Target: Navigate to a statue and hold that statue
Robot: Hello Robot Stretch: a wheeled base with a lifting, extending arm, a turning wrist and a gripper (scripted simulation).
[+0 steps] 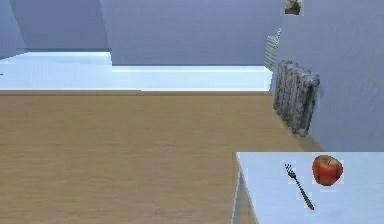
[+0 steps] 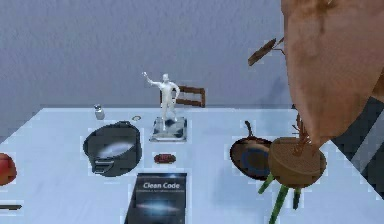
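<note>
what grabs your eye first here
A white statue with one arm raised stands on a grey base near the table's far edge in the arm side view. A brown potted plant looms at that view's right. In the forward view, a red apple sits beside a fork at lower right.

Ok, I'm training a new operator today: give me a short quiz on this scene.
1. True or false: the white statue stands on the table.
2. In the forward view, what lies beside the apple? A spoon, B fork, C knife.
3. Name the dark flat thing at the arm side view's bottom edge.
Key: 1 true; 2 B; 3 a book.
</note>
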